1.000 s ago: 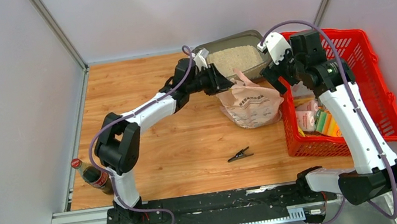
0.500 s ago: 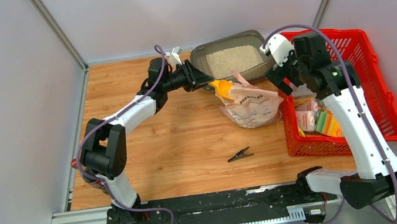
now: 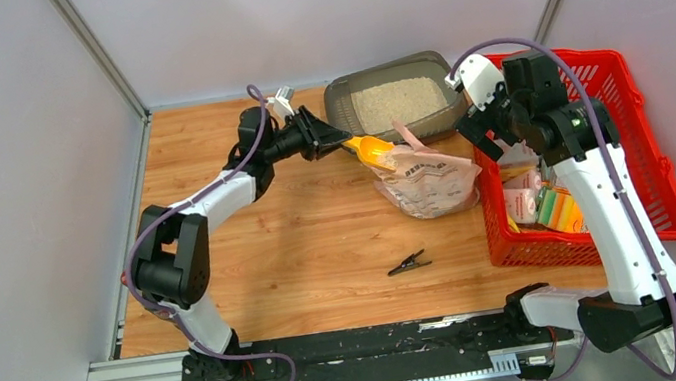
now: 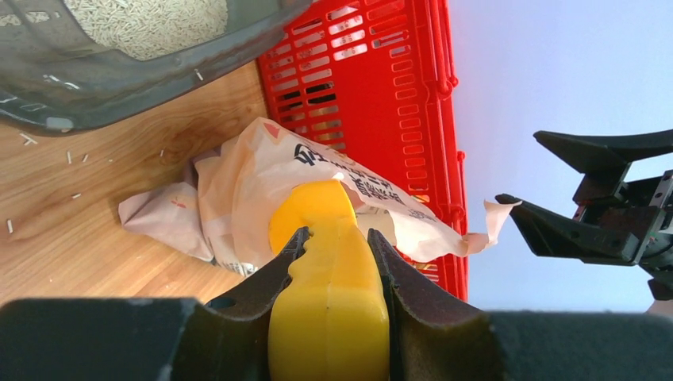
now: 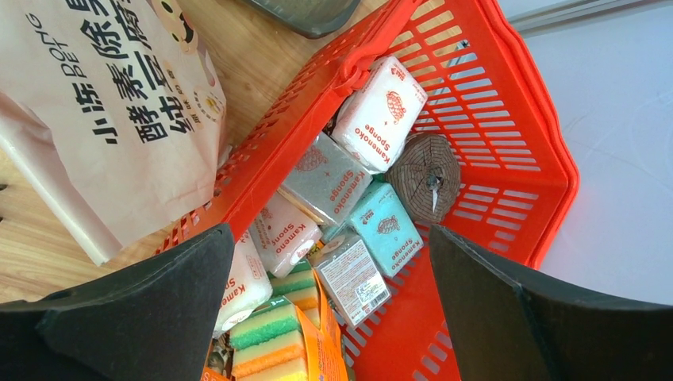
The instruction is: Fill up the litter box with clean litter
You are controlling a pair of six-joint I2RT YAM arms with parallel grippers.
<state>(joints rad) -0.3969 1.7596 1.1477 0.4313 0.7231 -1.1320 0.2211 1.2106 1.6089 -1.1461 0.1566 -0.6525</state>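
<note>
The dark grey litter box sits at the back of the table and holds pale beige litter; it also shows in the left wrist view with litter inside. My left gripper is shut on the handle of a yellow scoop, whose bowl is at the mouth of the pale litter bag. In the left wrist view the scoop sits between my fingers, pointing into the bag. My right gripper is open and empty above the red basket's left edge.
The red mesh basket at the right holds several sponge packs. A black clip lies on the wood in front of the bag. A brown bottle stands at the left front. Stray granules lie by the box.
My left arm has drawn back to the left, pulling the yellow scoop out from over the bag toward the box's front left corner. The right gripper has shifted slightly right.
</note>
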